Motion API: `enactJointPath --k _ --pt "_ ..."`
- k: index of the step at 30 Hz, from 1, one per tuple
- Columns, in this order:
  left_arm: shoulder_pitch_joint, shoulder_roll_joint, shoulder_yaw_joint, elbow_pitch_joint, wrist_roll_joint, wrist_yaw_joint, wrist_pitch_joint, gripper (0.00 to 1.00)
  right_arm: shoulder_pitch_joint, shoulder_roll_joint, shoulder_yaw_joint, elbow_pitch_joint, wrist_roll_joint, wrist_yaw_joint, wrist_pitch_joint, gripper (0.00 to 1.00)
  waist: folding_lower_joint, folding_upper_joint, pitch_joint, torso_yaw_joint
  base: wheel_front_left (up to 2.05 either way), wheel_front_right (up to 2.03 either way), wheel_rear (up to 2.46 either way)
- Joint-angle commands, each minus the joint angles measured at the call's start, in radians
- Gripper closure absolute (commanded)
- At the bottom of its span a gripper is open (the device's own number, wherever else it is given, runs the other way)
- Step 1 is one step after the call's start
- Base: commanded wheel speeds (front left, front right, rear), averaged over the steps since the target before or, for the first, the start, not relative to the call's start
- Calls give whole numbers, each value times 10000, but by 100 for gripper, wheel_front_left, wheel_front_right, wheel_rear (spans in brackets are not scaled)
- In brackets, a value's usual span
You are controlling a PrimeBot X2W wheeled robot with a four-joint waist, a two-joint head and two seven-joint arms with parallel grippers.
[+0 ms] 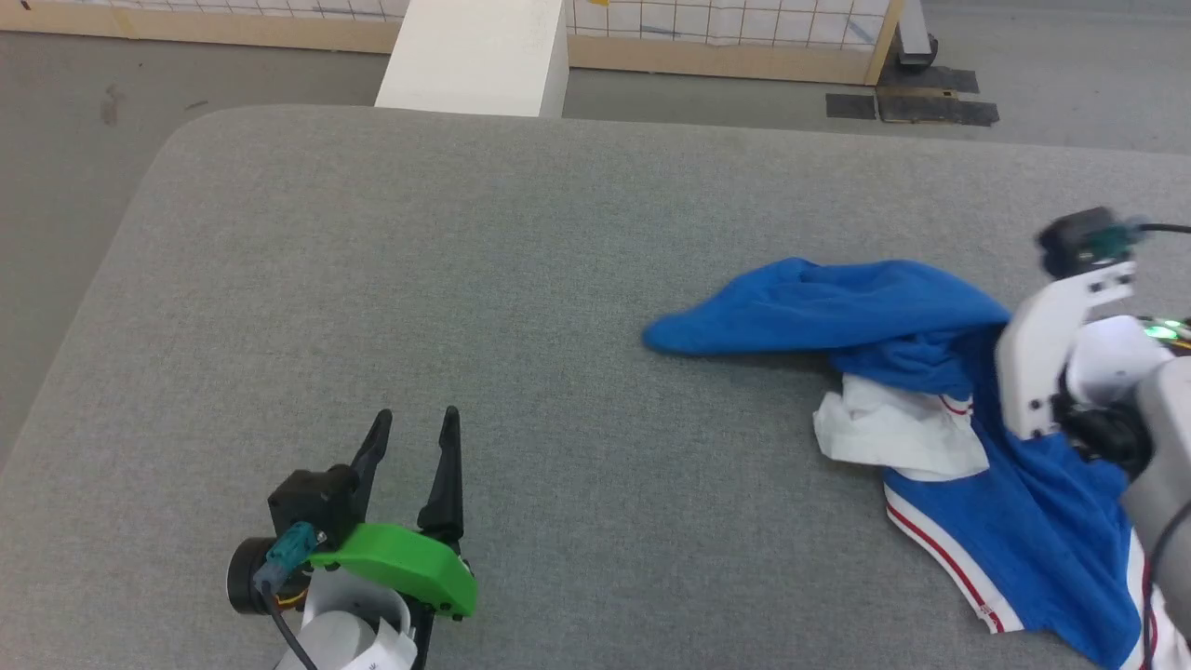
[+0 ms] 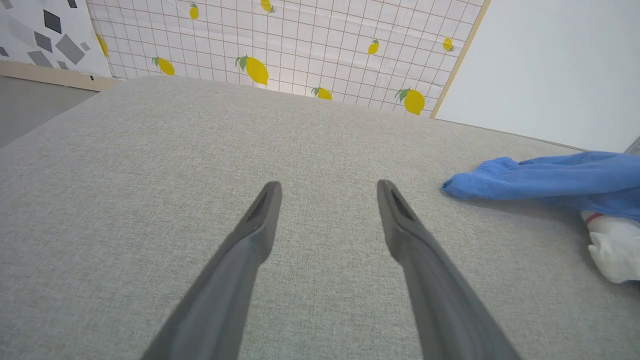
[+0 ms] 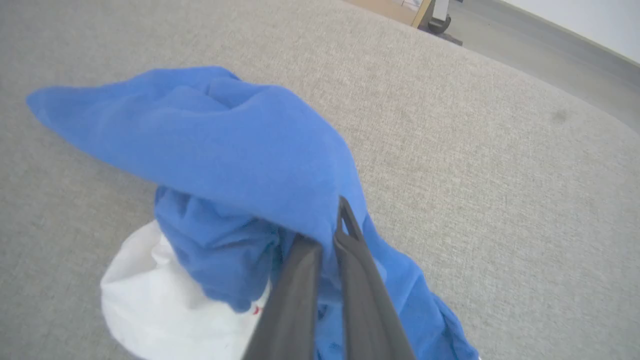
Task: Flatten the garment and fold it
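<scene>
The garment, a royal-blue shirt with a white sleeve and red-and-white striped trim, lies crumpled at the right of the grey padded table. Its blue tip reaches left. My right gripper is shut on a fold of the blue cloth of the garment, which is lifted into a peak; in the head view its fingers are hidden behind the white wrist. My left gripper hovers open over bare table at the lower left, well clear of the garment, nothing between its fingers.
The grey padded surface has a rounded far-left corner. Beyond the far edge stand a white block and a wood-framed gridded panel. Grey floor lies to the left and behind. A lemon-print wall panel shows in the left wrist view.
</scene>
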Motion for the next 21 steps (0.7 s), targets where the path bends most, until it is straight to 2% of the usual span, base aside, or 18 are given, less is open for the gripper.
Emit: enactJointPath --k 1,9,12,13,14,15,21 --pt "-152 -32 26 19 71 -62 -81 0 -124 -17 -400 387 134 33 -141 100 0 120 44 -23 0 0 0" --pt "-258 -72 14 92 124 -138 -100 0 43 -176 -3056 2574 368 33 -939 100 0 120 212 -74 0 0 0" --pt "-266 -70 31 120 135 -151 -104 0 265 -95 -3651 3129 298 33 -1263 100 0 120 230 -133 0 0 0" --pt "-262 -71 40 130 139 -150 -106 0 365 -29 -3825 3265 283 33 -1417 64 0 120 223 -156 0 0 0" --pt "-259 -72 47 136 142 -147 -107 0 448 33 -3925 3331 255 33 -1554 10 0 120 219 -179 0 0 0" --pt "-256 -74 59 141 145 -141 -108 0 557 137 -4040 3334 202 33 -1803 0 0 120 206 -213 0 0 0" --pt "-184 -48 88 154 158 -124 -112 0 1204 646 -4528 2793 34 33 -3872 0 0 120 -17 -365 0 0 0"
